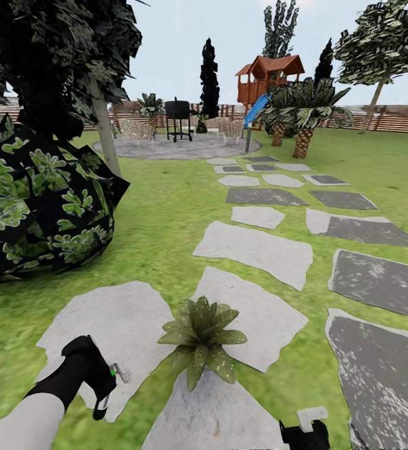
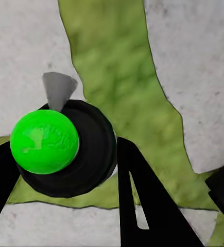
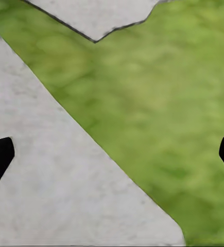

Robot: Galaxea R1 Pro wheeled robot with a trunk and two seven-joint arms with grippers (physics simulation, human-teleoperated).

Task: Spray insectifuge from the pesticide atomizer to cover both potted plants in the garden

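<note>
Left claw [image 1: 104, 390] clamped on atomizer [image 2: 57, 146], nozzle toward plant [image 1: 202, 337] just ahead-right. Right claw [image 1: 303, 431] wide open, empty, over stone [image 3: 60, 190].

Glossy green atomizer [image 2: 44, 141] cap, rough matt stepping stones [image 1: 253, 249], slatted wooden fence [image 1: 397, 122]
</note>
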